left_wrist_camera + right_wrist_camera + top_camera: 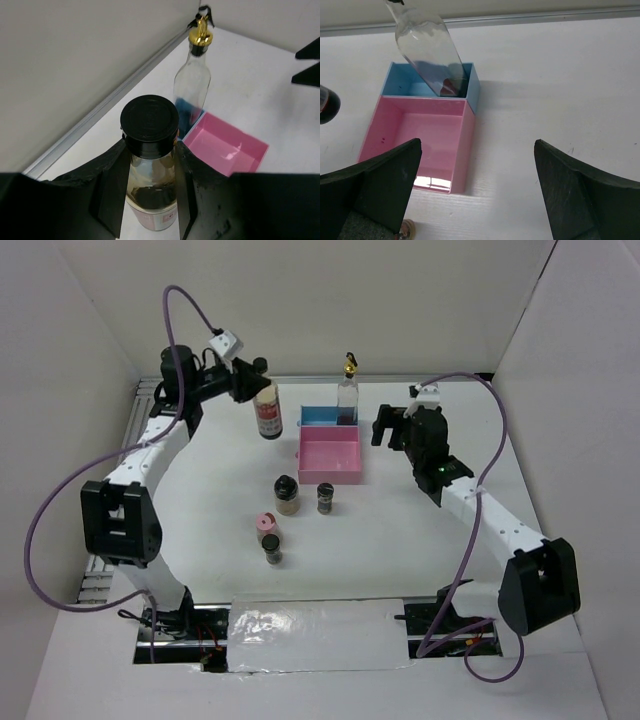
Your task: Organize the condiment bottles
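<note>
Four small jars (286, 494) stand upright mid-surface (220, 490). Just beyond lies the pink tray (330, 478), with the right end effector (476, 165) spread wide beside it. Far left, the left end effector (149, 200) is clamped on the upright black-capped bottle (149, 120). The clear bottle (347, 398) stands spout-up in the blue tray (315, 415).

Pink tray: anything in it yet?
Empty. The pink tray shows only bare floor in both wrist views; the clear bottle stands in the blue tray behind it.
</note>
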Controlling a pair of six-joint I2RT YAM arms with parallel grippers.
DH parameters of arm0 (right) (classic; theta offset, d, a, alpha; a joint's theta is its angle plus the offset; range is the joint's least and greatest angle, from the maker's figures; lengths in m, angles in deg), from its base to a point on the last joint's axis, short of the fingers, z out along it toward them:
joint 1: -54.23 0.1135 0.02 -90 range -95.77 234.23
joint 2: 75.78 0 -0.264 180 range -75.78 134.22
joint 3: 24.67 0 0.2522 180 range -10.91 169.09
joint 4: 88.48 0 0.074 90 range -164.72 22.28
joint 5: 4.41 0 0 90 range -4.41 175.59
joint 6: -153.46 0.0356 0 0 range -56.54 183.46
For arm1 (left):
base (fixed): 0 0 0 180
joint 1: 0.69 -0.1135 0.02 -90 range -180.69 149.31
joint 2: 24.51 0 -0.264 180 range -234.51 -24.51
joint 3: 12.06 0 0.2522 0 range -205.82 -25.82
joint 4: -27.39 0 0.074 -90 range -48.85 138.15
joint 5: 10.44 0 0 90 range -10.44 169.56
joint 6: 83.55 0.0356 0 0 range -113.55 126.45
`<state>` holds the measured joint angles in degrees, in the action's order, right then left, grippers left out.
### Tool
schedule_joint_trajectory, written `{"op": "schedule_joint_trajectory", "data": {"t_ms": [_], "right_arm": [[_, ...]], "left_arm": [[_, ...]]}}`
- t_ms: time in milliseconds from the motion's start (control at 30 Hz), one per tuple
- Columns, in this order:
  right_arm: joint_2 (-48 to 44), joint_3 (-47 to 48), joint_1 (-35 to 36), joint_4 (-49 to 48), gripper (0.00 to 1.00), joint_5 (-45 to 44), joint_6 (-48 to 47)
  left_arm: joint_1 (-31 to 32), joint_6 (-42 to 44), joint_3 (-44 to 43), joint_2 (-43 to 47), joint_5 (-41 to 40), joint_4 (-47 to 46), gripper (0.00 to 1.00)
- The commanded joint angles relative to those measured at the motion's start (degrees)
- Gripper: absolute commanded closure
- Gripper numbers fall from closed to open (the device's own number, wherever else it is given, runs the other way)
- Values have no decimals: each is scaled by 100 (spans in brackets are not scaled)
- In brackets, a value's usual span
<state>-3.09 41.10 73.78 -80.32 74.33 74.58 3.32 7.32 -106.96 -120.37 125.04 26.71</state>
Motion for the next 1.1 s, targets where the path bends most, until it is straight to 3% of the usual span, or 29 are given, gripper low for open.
{"op": "schedule_joint_trajectory", "data": {"t_ms": [0, 300, 1067], "right_arm": [[70, -59, -39, -257, 0, 28, 58], [149, -191, -223, -222, 0, 116, 14], [26, -420, -478, -142, 0, 213, 145]], "left_arm": [[275, -359, -937, -292, 41, -798, 100], [732, -543, -2862, -1620, -197, -578, 100], [1207, -517, -3426, -2649, -355, -1149, 100]]}}
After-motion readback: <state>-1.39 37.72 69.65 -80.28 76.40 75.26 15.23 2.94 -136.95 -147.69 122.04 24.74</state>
